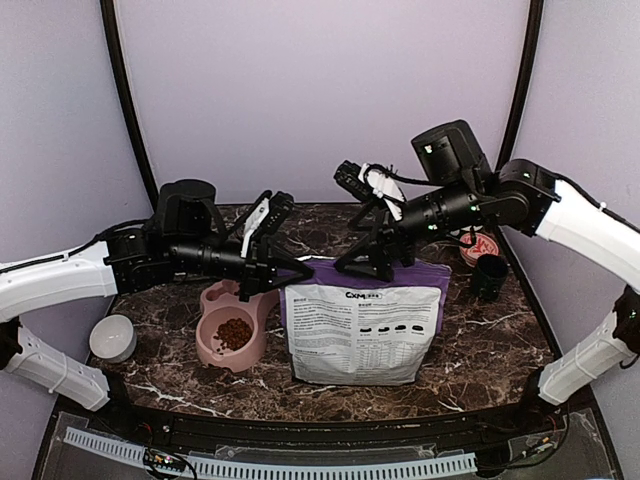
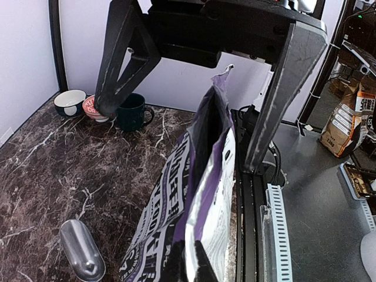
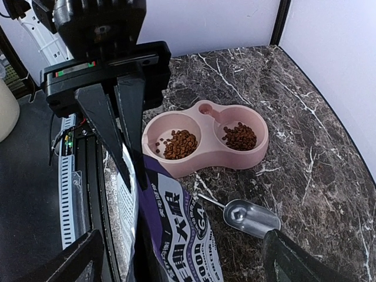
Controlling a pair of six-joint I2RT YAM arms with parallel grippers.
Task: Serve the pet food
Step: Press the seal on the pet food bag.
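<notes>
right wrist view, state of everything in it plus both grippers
pet food: in both bowl wells
pink double bowl: both wells part filled
scoop: lying flat, empty
bag: upright, top edge pinched
left gripper: shut on bag
right gripper: open, straddling bag top

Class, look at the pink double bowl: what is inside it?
Kibble lies in both cups of the bowl. From above, the left arm mostly covers the far cup.
</notes>
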